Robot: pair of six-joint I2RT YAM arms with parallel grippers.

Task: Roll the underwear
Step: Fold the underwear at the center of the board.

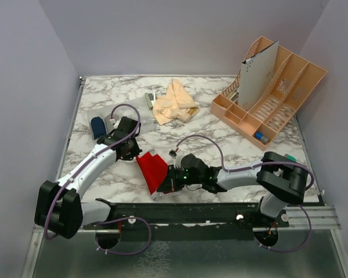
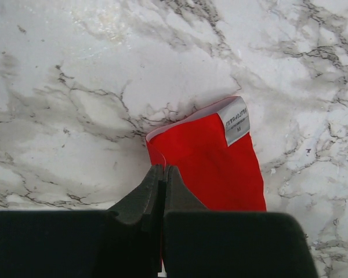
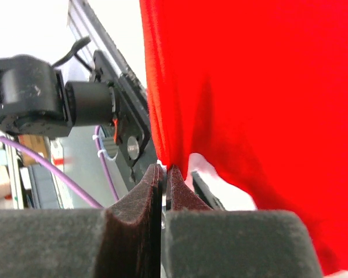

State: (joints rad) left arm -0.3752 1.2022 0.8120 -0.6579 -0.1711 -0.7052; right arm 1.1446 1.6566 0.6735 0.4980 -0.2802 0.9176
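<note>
Presently, the red underwear is seen stretched out near the front edge of the marble table, between the two arms. Its far corner is pinched by the left gripper, and its near end is held by the right gripper.

From the left wrist, the left gripper is shown with its fingers pressed together on the cloth's left edge, just below the white-trimmed hem. The red underwear is held up off the marble there. A grey size label is set at the hem's right corner; its print is too fine to be read.

From the right wrist, the right gripper is likewise shown closed, with a fold of the red underwear nipped between its tips. The cloth fills the upper right of that view, and a purple cable is seen beyond it on the left. This end is lifted off the table.

Farther back, the peach-beige underwear is heaped loosely at the middle of the table, well apart from both grippers. A peach organizer rack is placed at the far right, with a grey card standing in it. A dark blue bundle lies at the left side, near the left arm.
</note>
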